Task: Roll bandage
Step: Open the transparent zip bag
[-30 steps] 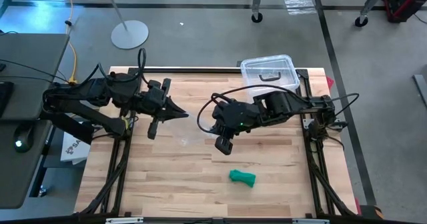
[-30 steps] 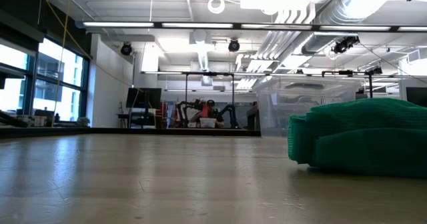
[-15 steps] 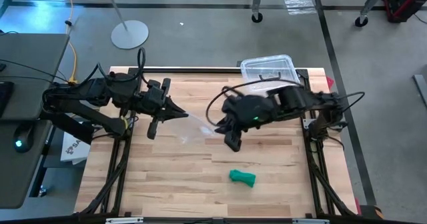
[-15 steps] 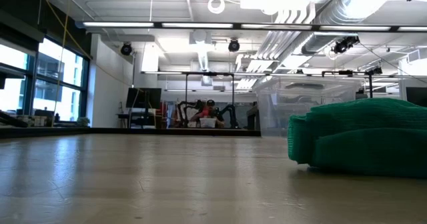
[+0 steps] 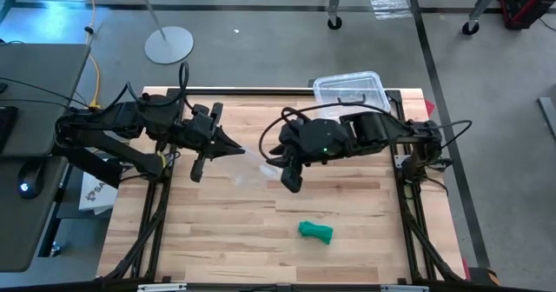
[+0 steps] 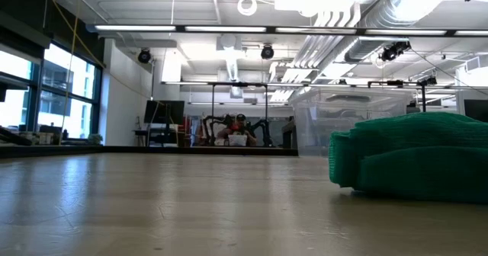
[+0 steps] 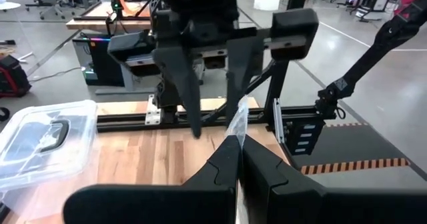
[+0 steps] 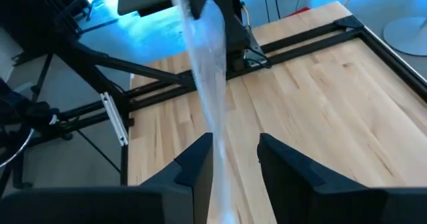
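High view | left claw [image 5: 240, 150] clamped on plastic bag [image 5: 259, 162] | right claw [image 5: 278, 159] apart

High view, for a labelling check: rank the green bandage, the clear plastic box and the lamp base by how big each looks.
1. Clear plastic box, partly behind the right arm.
2. Lamp base, a little smaller.
3. Bandage, clearly the smallest.

One green bandage [image 5: 315, 231], one clear plastic box [image 5: 350, 94], one plastic bag [image 5: 254, 166], two grippers.
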You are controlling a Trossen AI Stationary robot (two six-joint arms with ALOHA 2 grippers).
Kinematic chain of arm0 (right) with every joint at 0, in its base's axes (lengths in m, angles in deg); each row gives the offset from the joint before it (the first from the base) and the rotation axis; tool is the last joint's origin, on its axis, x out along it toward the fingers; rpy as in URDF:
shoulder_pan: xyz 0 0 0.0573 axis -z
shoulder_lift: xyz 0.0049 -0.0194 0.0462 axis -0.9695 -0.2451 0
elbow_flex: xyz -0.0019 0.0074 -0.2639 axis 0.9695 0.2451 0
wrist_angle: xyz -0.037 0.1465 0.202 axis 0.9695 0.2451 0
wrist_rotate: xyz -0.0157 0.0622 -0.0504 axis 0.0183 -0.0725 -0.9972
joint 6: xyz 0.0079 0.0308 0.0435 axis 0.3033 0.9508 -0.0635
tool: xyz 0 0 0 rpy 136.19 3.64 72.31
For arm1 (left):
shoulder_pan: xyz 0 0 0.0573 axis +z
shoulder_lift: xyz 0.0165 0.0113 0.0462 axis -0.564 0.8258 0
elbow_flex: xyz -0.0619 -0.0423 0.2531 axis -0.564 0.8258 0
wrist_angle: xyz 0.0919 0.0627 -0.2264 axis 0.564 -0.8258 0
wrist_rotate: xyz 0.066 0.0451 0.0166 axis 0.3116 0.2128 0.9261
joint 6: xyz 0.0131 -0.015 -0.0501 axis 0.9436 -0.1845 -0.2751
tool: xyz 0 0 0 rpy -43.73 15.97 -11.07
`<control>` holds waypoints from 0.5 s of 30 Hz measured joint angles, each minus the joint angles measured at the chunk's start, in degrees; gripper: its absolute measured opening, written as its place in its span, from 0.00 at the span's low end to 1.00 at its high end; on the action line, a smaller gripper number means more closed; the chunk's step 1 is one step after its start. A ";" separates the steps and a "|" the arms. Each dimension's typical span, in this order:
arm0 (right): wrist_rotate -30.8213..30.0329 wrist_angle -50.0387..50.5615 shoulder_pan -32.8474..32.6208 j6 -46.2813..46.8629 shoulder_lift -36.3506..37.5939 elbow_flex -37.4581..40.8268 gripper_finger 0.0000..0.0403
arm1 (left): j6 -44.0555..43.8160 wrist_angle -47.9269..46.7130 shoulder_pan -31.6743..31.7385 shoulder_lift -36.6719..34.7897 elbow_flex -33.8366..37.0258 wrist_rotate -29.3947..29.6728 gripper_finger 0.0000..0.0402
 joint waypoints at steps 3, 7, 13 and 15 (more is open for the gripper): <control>-0.04 -0.67 0.43 -0.17 -0.42 0.00 0.28 | -0.06 0.05 0.00 0.00 0.00 -0.01 0.00; -0.04 -1.55 0.87 -0.69 -0.44 0.00 0.28 | -0.08 0.09 0.00 0.00 0.00 0.00 0.00; 4.10 -2.24 0.87 -2.64 -0.28 -0.13 0.28 | -0.10 0.07 0.00 0.02 0.00 -0.08 0.00; 5.46 -2.75 0.86 -2.55 0.22 -0.13 0.28 | -0.12 0.07 0.00 0.03 0.00 -0.10 0.00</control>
